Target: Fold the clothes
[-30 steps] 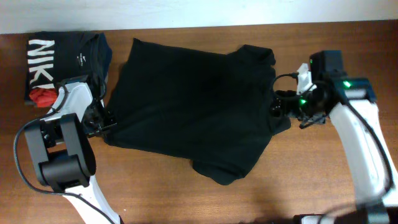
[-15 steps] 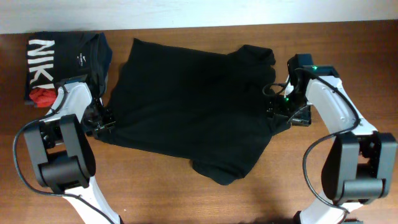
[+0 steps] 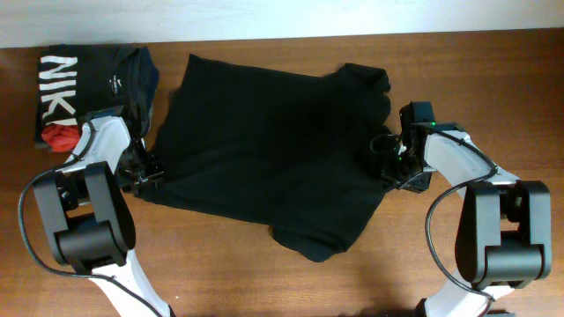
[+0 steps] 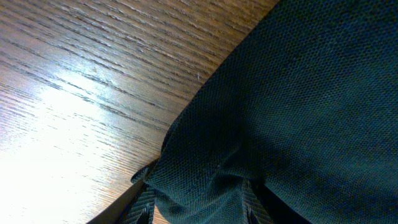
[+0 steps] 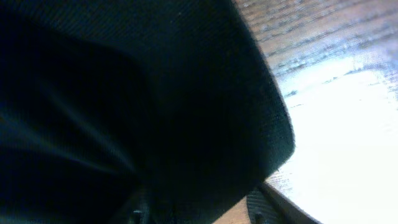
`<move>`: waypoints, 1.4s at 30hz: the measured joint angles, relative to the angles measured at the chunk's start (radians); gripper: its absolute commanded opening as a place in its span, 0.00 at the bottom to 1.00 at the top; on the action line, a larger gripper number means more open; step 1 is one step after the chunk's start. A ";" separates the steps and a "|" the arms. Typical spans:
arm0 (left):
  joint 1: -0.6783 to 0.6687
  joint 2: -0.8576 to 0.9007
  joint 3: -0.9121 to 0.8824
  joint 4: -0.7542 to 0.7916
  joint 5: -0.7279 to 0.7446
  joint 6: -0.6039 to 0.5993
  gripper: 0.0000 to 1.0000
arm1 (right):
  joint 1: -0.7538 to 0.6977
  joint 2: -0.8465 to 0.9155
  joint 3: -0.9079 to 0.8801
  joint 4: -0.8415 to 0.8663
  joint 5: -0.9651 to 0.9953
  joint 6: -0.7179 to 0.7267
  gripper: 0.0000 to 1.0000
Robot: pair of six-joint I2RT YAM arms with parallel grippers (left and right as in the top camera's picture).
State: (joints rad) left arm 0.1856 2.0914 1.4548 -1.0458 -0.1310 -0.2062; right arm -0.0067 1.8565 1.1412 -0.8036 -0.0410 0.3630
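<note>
Large plain black soft garment (image 3: 273, 150) lies spread mid brown wooden counter (image 3: 264, 282), not yet folded. Left hand (image 3: 141, 173) sits at its left hem and right hand (image 3: 388, 167) at its right edge, probably on opposite sides so the cloth lifts evenly for a fold. In both wrist views fabric bunches between the fingers; neither hand is clamped yet, both just straddling.

Count: one spread garment, one folded black "NIKE" shirt (image 3: 88, 75), one small red garment (image 3: 60, 135), two hands.
</note>
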 measured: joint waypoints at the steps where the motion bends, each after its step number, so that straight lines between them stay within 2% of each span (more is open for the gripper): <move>1: 0.000 0.000 0.000 0.000 0.000 0.000 0.45 | 0.000 0.000 -0.002 0.010 0.002 0.012 0.25; 7: 0.000 0.000 0.000 0.000 0.000 0.000 0.45 | -0.050 0.000 -0.003 0.055 0.020 0.027 0.04; 12: 0.000 0.000 0.000 0.000 0.011 0.000 0.44 | -0.173 0.000 -0.003 0.118 0.014 -0.007 0.04; 18: -0.004 0.000 0.000 0.000 0.095 0.000 0.42 | -0.275 0.000 -0.001 0.190 -0.053 -0.070 0.04; 19: -0.007 0.000 0.000 0.000 0.103 0.000 0.42 | -0.282 0.000 0.005 0.193 -0.058 -0.079 0.08; 22: -0.023 0.000 0.000 0.001 0.121 0.000 0.42 | -0.287 0.002 0.050 0.178 -0.062 -0.100 0.61; 24: -0.041 0.000 0.000 0.003 0.125 0.000 0.42 | -0.288 0.003 0.108 0.121 -0.063 -0.106 0.72; 29: -0.072 0.000 0.000 0.028 0.132 0.000 0.42 | -0.288 0.008 0.308 -0.157 -0.089 -0.116 0.75; 33: -0.072 0.000 0.000 0.039 0.132 0.000 0.42 | -0.282 -0.004 0.419 -0.307 -0.125 -0.117 0.74; 42: -0.072 0.000 0.000 0.040 0.128 0.000 0.41 | -0.156 -0.192 0.440 -0.479 -0.204 -0.116 0.72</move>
State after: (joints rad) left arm 0.1135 2.0914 1.4544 -1.0054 -0.0029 -0.2062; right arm -0.1627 1.6642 1.5814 -1.2827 -0.2455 0.2466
